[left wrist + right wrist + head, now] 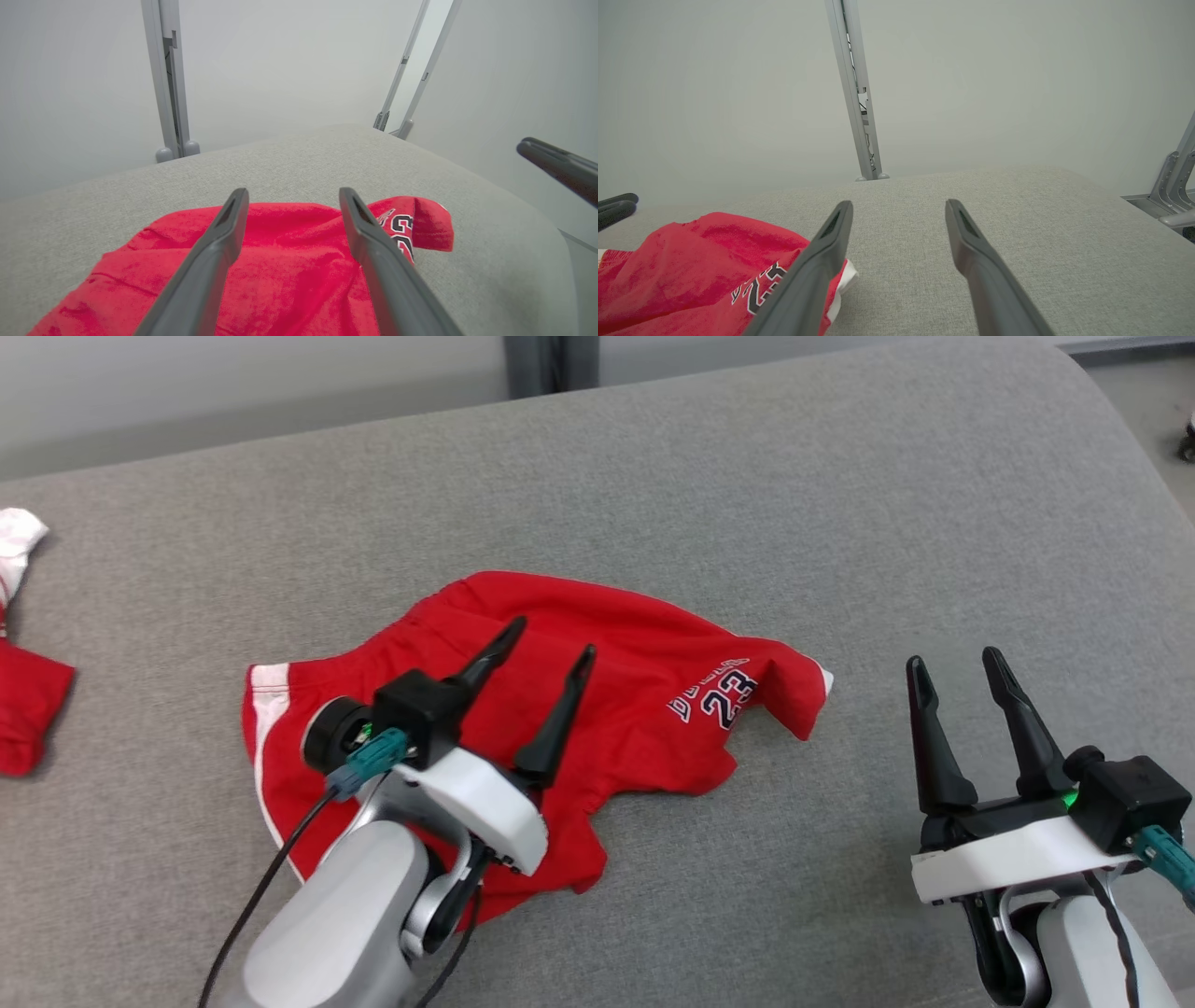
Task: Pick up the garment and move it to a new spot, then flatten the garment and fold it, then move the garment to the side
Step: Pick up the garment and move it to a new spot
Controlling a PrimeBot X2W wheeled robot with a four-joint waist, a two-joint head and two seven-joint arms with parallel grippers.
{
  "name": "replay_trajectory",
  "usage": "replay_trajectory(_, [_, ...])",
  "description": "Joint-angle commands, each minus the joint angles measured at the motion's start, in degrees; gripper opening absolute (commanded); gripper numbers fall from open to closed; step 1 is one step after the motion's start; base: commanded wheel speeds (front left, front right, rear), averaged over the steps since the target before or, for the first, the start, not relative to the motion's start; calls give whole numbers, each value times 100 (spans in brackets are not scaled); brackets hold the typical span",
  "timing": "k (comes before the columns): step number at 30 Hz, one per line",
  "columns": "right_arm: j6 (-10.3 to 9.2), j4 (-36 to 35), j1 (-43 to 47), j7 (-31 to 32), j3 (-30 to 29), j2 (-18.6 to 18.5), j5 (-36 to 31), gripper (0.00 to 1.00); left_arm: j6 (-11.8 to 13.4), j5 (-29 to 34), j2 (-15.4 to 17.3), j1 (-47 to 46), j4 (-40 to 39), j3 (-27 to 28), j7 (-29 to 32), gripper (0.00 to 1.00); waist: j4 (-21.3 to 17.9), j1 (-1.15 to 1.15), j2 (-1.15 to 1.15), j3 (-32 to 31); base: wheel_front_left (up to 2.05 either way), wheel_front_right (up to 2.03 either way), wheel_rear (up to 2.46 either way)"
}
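left gripper [553,635] spread above garment [644,644] | right gripper [953,658] spread | left arm [355,896] hides garment's near edge

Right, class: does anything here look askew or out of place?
The red garment lies rumpled, not flat: its corner by the number 23 is curled over. A second cloth lies at the head view's left edge.

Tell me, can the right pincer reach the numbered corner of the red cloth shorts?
Probably yes: the open right pincer is beside the red cloth shorts, and bare grey fabric cushion lies between it and that corner.
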Motion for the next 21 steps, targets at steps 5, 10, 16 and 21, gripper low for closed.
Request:
replay_trajectory(5, [3,70,125,-41,-85,-30,-155,100,340,-215,315,388,-42,517,-332,100,508,0,0,-461,0,0,0])
replay_trajectory(10, [3,100,215,46,-98,-30,-247,100,643,-408,640,859,-101,1080,-595,100,661,0,0,-717,0,0,0])
replay_trajectory(16, [3,63,362,131,-192,-27,-308,100,843,-553,955,1501,-406,1694,-730,100,824,0,0,-954,0,0,0])
replay_trajectory(21, [3,40,556,183,-233,-27,-375,100,807,-479,1041,2008,-715,1788,-757,100,923,0,0,-1163,0,0,0])
